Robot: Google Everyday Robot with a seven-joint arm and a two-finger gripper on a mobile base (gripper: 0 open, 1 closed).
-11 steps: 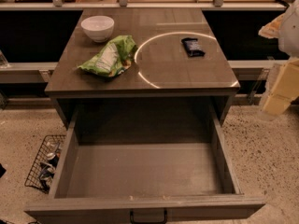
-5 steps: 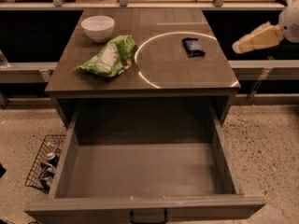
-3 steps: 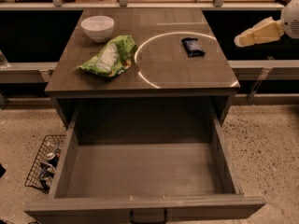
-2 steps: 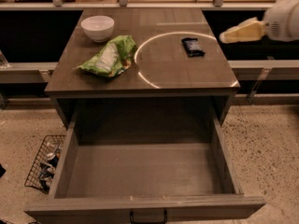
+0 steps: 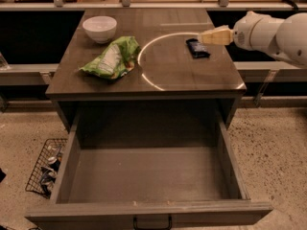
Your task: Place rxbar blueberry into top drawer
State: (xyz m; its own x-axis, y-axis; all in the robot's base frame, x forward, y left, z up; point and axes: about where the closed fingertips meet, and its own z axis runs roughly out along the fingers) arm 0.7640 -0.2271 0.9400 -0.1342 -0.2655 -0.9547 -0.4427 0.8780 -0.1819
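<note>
The rxbar blueberry [image 5: 197, 48], a small dark flat bar, lies on the right rear part of the cabinet top. The gripper [image 5: 207, 36] comes in from the right on a white arm, and its cream tip hangs just above the bar's right end. The top drawer [image 5: 148, 176] is pulled fully open below the cabinet top. It is empty, with a small black handle at its front edge.
A green chip bag [image 5: 112, 58] lies on the left of the cabinet top [image 5: 158, 75]. A white bowl [image 5: 100, 28] stands at the back left. A black wire basket [image 5: 45, 166] sits on the floor left of the drawer. A shelf rail runs behind the cabinet.
The arm has swung in from the right edge of the view leftward, so the gripper tip now hangs over the bar. The bar, bag, bowl and drawer have not moved.
</note>
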